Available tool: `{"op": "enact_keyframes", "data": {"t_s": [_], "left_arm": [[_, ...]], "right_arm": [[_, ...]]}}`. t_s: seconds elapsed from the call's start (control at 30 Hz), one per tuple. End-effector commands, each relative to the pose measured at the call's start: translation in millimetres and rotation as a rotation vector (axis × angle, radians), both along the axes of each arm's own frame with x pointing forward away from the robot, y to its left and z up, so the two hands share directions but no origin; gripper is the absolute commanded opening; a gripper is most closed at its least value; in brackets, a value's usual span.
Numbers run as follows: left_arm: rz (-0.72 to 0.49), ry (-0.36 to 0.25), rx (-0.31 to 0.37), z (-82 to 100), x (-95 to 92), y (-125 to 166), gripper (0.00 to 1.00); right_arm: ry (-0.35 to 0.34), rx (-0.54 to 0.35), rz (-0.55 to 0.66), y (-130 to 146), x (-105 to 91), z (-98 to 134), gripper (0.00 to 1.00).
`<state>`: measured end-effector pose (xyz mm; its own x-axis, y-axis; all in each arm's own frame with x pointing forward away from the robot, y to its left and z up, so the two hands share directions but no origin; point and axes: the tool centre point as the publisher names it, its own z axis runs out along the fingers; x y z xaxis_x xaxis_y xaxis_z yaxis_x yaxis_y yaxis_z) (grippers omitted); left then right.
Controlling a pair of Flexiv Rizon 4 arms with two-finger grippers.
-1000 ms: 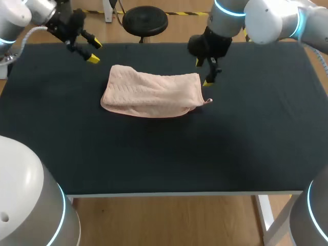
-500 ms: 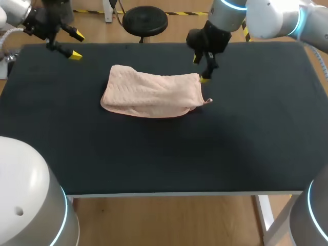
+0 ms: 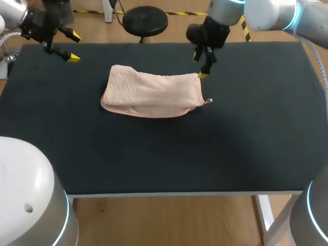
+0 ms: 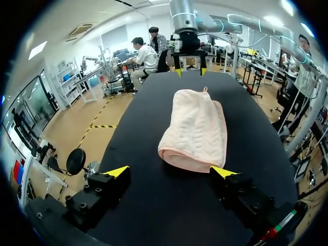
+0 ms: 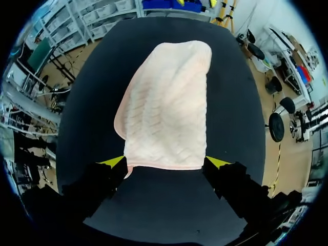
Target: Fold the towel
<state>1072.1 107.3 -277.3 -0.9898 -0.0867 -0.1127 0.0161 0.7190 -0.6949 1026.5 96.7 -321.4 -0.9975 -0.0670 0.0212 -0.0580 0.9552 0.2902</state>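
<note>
Your right fingers [image 5: 218,163] are spread wide with nothing between them, hanging just over the towel [image 3: 151,95] at its right-hand short edge, near the back corner. Your left fingers [image 4: 224,172] are spread just as wide and hold nothing, well apart from the towel, out past its rounded left end.

The towel itself lies in the back middle of the black tabletop [image 3: 154,154], pale pink, ribbed and already doubled over. Expect it to be light, limp and a bit grippy: it will sag from any single pinch, and the layers may slide apart if you catch only the top one. I would take it at the two corners of the right-hand short edge, pinching through every layer, and carry that edge over towards the rounded end. A small hanging loop [image 3: 209,101] sticks out from the front corner of that edge and marks it well.

The right wrist view shows you what the head view cannot: the short edge sits squarely between the spread fingers, and one long side bulges unevenly. The left wrist view shows the thick, rolled fold at the near end of the towel. The head view and the left wrist view each show both arms against the towel at once.
</note>
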Motion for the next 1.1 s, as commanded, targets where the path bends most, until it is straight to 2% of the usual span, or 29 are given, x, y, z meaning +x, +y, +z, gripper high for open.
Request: {"op": "enact_keyframes", "data": {"t_s": [0.03,0.23,0.4,0.6,0.8,0.97,1.03,1.1], "left_arm": [[0.006,-0.007,0.0,0.6,-4.0,0,1.0],[0.006,-0.007,0.0,0.6,-4.0,0,1.0],[0.006,-0.007,0.0,0.6,-4.0,0,1.0],[0.006,-0.007,0.0,0.6,-4.0,0,1.0],[0.006,-0.007,0.0,0.6,-4.0,0,1.0],[0.006,-0.007,0.0,0.6,-4.0,0,1.0],[0.006,-0.007,0.0,0.6,-4.0,0,1.0],[0.006,-0.007,0.0,0.6,-4.0,0,1.0]], "right_arm": [[0.015,0.034,-0.063,-5,6.1,-3,1.0],[0.021,0.135,-0.256,-3,-9.7,-19,1.0],[-0.048,0.224,-0.44,3,-29.5,-32,1.0],[-0.09,0.348,-0.635,1,-39.3,-46,1.0],[-0.093,0.468,-0.766,-2,-32.6,-58,1.0],[-0.041,0.616,-0.869,-7,-21.6,-66,1.0],[-0.027,0.648,-0.894,-6,-18.7,-66,1.0],[-0.017,0.638,-0.891,-2,-17.6,-66,1.0]]}}
